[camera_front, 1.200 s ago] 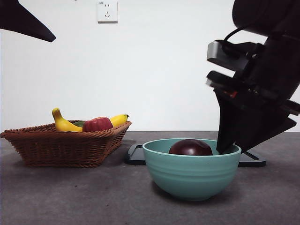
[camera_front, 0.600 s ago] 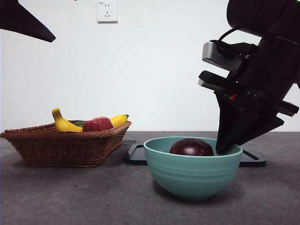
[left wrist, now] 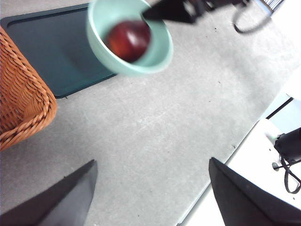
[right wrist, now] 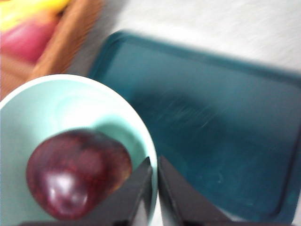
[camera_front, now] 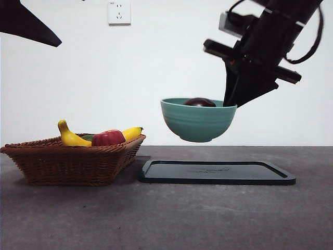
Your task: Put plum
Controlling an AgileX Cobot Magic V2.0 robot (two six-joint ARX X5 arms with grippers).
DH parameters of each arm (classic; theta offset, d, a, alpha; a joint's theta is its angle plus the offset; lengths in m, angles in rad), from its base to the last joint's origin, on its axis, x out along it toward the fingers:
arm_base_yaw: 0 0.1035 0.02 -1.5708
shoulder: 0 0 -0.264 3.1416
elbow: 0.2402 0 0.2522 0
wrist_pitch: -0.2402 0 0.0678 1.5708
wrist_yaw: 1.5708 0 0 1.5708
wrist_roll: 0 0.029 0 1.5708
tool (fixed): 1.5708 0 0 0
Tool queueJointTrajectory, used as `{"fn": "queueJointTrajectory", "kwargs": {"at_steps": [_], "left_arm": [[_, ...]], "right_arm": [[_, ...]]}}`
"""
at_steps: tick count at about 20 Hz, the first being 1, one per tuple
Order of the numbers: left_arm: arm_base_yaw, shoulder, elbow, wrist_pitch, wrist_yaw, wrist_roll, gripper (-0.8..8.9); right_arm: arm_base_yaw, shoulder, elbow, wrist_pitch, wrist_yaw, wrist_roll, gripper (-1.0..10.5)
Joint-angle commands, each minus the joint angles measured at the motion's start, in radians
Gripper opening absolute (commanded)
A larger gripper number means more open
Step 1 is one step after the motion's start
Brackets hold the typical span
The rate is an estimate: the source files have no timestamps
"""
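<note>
The dark maroon plum (camera_front: 200,102) lies inside a teal bowl (camera_front: 197,121). My right gripper (camera_front: 229,102) is shut on the bowl's rim and holds the bowl in the air above a dark tray (camera_front: 216,172). The right wrist view shows the plum (right wrist: 77,172) in the bowl (right wrist: 56,103), with my right gripper (right wrist: 155,165) pinching the rim and the tray (right wrist: 216,117) below. The left wrist view shows the bowl (left wrist: 155,61), the plum (left wrist: 130,38) and my left gripper (left wrist: 150,183), open and empty, high above the table.
A wicker basket (camera_front: 73,159) on the left holds a yellow banana (camera_front: 73,137) and a red apple-like fruit (camera_front: 108,138). The basket's corner (left wrist: 21,94) shows in the left wrist view. The left arm (camera_front: 26,23) shows as a black tip at the top left.
My right gripper has lifted the bowl with the plum off the table, up and slightly left, and it now hangs above the tray. The left arm has not moved.
</note>
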Motion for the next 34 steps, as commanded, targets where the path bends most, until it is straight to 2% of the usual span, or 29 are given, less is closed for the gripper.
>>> {"fn": "queueJointTrajectory", "kwargs": {"at_steps": [1,6,10,20,22,24,31,34], "left_arm": [[-0.005,0.003,0.009,0.01,0.002,0.019,3.75],[-0.005,0.003,0.009,0.008,0.002,0.019,3.75],[-0.005,0.003,0.009,-0.009,0.002,0.019,3.75],[-0.005,0.003,0.009,-0.016,0.002,0.019,3.75],[-0.005,0.003,0.009,-0.016,0.002,0.019,3.74],[-0.005,0.003,0.009,-0.016,0.002,0.019,3.74],[-0.005,0.003,0.009,-0.011,0.002,0.021,3.75],[-0.005,0.003,0.009,-0.009,0.002,0.023,3.75]], "right_arm": [[-0.019,0.08,0.087,0.002,-0.001,-0.029,0.1],[-0.069,0.22,0.183,0.002,-0.003,-0.041,0.1],[-0.097,0.294,0.195,0.027,-0.003,-0.048,0.1],[-0.106,0.36,0.194,0.036,-0.003,-0.06,0.1],[-0.106,0.359,0.195,0.036,-0.002,-0.058,0.7],[-0.106,0.352,0.196,0.031,0.0,-0.054,1.7],[-0.106,0.145,0.196,-0.02,0.01,-0.077,1.7],[-0.106,-0.003,0.196,-0.116,-0.031,-0.092,1.7]]}}
